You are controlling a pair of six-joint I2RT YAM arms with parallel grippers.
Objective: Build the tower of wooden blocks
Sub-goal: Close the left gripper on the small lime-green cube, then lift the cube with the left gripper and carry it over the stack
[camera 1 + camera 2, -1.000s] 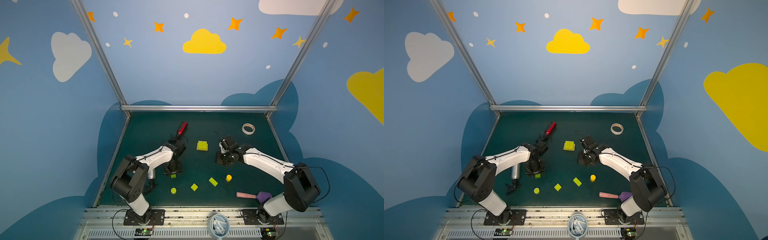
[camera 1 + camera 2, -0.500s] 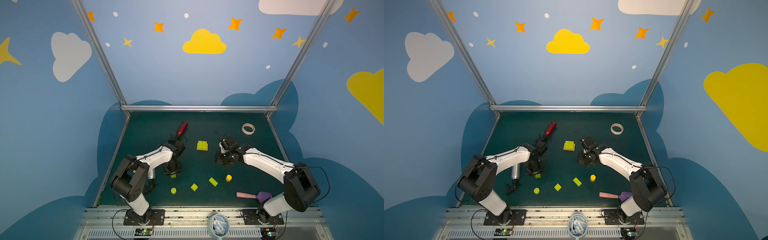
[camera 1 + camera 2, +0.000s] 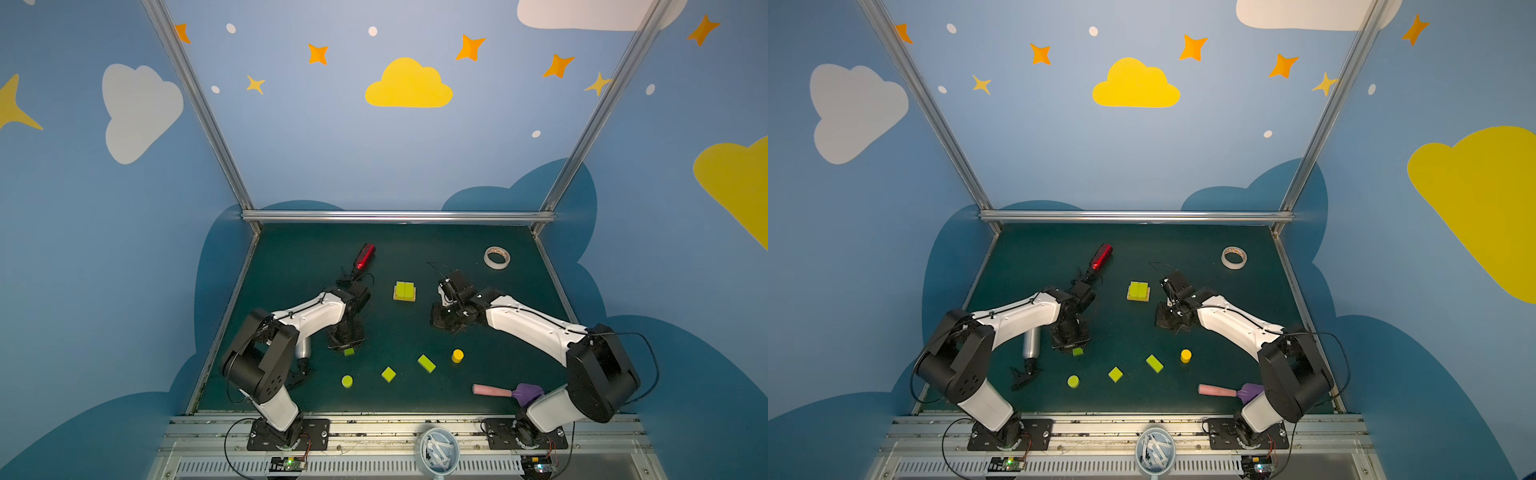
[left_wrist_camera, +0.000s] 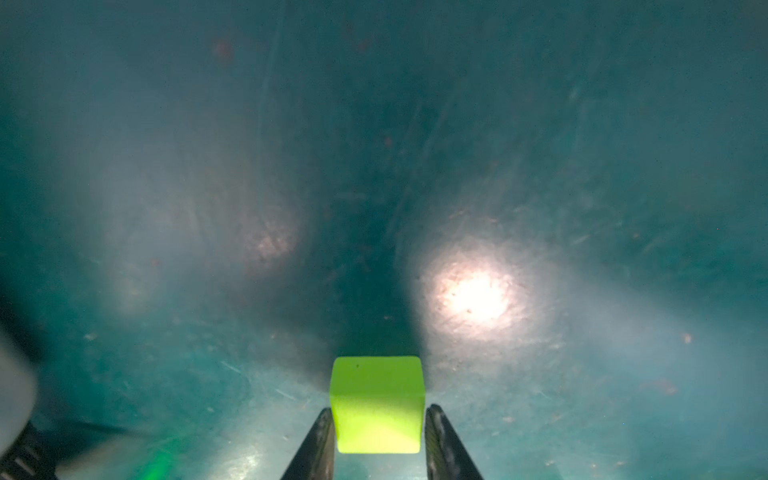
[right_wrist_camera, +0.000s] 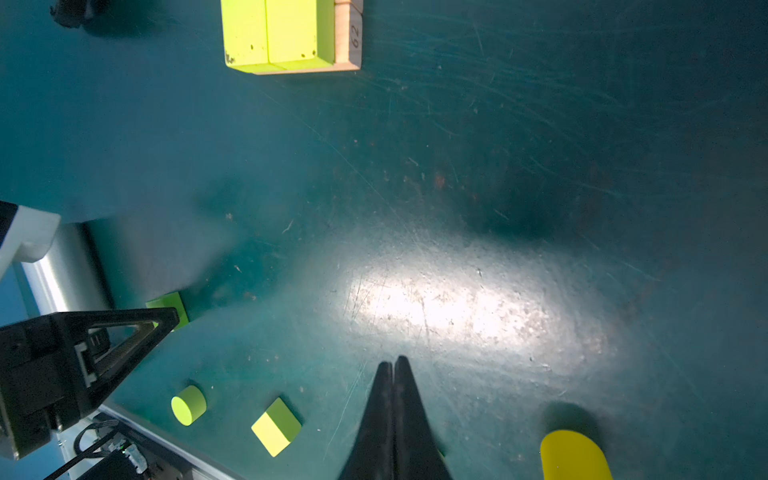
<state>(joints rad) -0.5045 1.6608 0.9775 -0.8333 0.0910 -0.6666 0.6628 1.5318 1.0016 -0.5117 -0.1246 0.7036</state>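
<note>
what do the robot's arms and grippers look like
Both the left arm and right arm have white shells with chunky black joints, thin black cables running along them, and black base plates. The left gripper and right gripper are black, with slim fingers tapering to points.

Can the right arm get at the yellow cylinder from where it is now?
Probably yes. The yellow cylinder stands alone, close to the right gripper, with nothing between them. Its fingers are shut, so they would need to open first.
</note>
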